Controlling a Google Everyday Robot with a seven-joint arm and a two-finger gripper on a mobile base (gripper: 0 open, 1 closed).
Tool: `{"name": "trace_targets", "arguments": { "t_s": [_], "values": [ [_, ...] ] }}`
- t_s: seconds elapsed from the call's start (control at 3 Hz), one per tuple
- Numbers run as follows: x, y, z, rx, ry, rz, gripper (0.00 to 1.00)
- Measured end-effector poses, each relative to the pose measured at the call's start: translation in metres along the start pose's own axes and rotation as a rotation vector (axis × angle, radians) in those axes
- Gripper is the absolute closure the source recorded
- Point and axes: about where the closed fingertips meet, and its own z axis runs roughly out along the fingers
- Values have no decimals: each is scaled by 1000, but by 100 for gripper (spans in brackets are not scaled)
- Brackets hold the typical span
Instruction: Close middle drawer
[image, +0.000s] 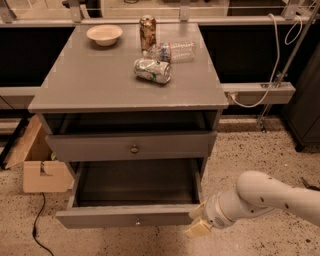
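Observation:
The middle drawer (125, 216) is pulled far out of the grey cabinet. It has a low, wide grey front, a tiny pale knob (137, 220) at its centre and a dark, empty inside. My gripper (199, 223), on a white arm coming in from the right, sits at the right end of that drawer front, at the corner, close to it or touching it. Above it, the taller-fronted drawer (165, 145) with a dark round knob stands slightly out.
On the cabinet top (90, 80) are a pale bowl (104, 34), an upright can (147, 26), a lying crushed can (152, 70) and a plastic bottle (175, 51). A cardboard box (40, 170) and a black cable (37, 225) lie on the floor at left. A white cable (260, 92) runs at right.

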Motion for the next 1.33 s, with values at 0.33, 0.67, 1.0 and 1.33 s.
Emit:
{"name": "trace_targets", "arguments": {
  "t_s": [0.33,0.67,1.0,1.33],
  "values": [
    [17,-4,25,-17,13,28,65],
    [31,-11,55,-25,22,64,89],
    [32,-22,77,-11,9,84,100],
    [25,-36,86,28,-9,82,100]
  ]
}}
